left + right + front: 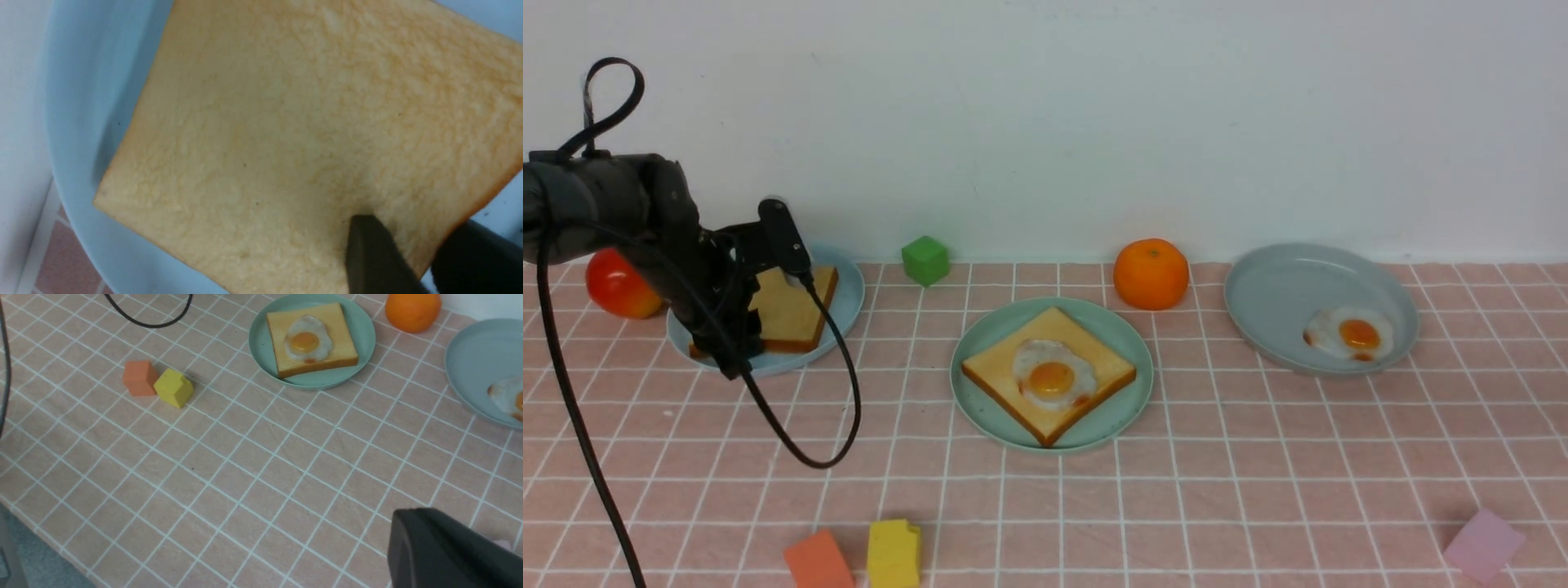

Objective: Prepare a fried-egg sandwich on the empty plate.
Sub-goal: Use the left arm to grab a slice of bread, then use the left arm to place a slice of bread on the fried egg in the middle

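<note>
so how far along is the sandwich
Done: one toast slice with a fried egg on it lies on the mint-green plate. In hand: the left pincer straddles an edge of the second toast slice on the pale blue plate; whether it grips yet is unclear. Left: carry that slice over and lay it on the egg.

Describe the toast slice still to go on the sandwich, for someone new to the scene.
On the pink checked tablecloth, look to the far left by the white wall, where a pale blue plate sits. The toast slice lies on it, with the left claw at its edge. Unlike the slice under the fried egg on the mint-green plate, it is bare.
</note>
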Controlling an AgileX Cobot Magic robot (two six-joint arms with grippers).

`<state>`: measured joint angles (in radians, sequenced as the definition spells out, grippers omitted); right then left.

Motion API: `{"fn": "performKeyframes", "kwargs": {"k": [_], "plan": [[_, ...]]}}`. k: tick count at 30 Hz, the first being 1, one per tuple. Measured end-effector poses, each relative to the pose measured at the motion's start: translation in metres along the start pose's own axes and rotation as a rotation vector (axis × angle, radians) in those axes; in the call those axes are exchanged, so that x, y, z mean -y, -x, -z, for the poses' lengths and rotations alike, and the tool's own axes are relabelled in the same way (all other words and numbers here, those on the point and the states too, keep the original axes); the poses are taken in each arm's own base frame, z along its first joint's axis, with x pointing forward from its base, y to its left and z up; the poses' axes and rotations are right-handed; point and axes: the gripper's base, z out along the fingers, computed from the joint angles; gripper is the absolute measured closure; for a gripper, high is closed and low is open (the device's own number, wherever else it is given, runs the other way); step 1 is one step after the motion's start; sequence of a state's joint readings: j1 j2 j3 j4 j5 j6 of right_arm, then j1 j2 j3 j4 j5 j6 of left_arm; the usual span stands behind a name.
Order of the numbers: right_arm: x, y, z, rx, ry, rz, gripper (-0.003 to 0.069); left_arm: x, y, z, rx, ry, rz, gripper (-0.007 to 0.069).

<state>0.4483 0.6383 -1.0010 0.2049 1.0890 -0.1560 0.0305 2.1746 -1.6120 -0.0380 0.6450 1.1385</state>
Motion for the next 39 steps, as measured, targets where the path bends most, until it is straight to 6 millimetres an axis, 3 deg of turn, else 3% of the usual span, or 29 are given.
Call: {"fn": "performKeyframes", "kwargs": {"k": [4, 8, 13, 18, 21, 23, 24, 27, 32, 39], "plan": [[-0.001, 0.0, 0.0, 0.001, 0.009, -0.005, 0.0649, 0.002, 0.004, 0.0, -0.006, -0.004, -0.023, 0.0557], [-0.002, 0.0, 0.0, 0.003, 0.019, -0.01, 0.0649, 0.004, 0.007, 0.002, -0.007, -0.009, -0.01, 0.0571], [-0.002, 0.0, 0.0, 0.003, 0.024, -0.012, 0.0649, 0.006, 0.011, 0.024, -0.009, -0.035, 0.042, 0.0571], [-0.001, -0.001, 0.0, -0.01, 0.013, -0.006, 0.0649, 0.01, 0.044, 0.101, 0.106, 0.013, 0.153, 0.0581], [0.0, -0.002, 0.0, -0.023, 0.004, 0.0, 0.0649, 0.032, 0.08, 0.141, 0.202, -0.02, 0.31, 0.0586], [0.0, -0.003, 0.0, -0.036, -0.002, 0.004, 0.0649, 0.052, 0.1, 0.153, 0.225, -0.071, 0.394, 0.0586], [0.0, -0.003, 0.0, -0.036, -0.002, 0.004, 0.0649, 0.057, 0.106, 0.155, 0.227, -0.084, 0.413, 0.0586], [0.001, -0.006, 0.0, -0.061, -0.011, 0.01, 0.0649, 0.101, 0.143, 0.156, 0.189, -0.169, 0.482, 0.0586], [0.002, -0.009, 0.0, -0.098, -0.02, 0.016, 0.0649, 0.169, 0.193, 0.132, 0.121, -0.144, 0.365, 0.0586], [0.002, -0.011, 0.001, -0.116, -0.017, 0.016, 0.0646, 0.187, 0.226, 0.109, 0.137, -0.009, 0.334, 0.0587]]}}
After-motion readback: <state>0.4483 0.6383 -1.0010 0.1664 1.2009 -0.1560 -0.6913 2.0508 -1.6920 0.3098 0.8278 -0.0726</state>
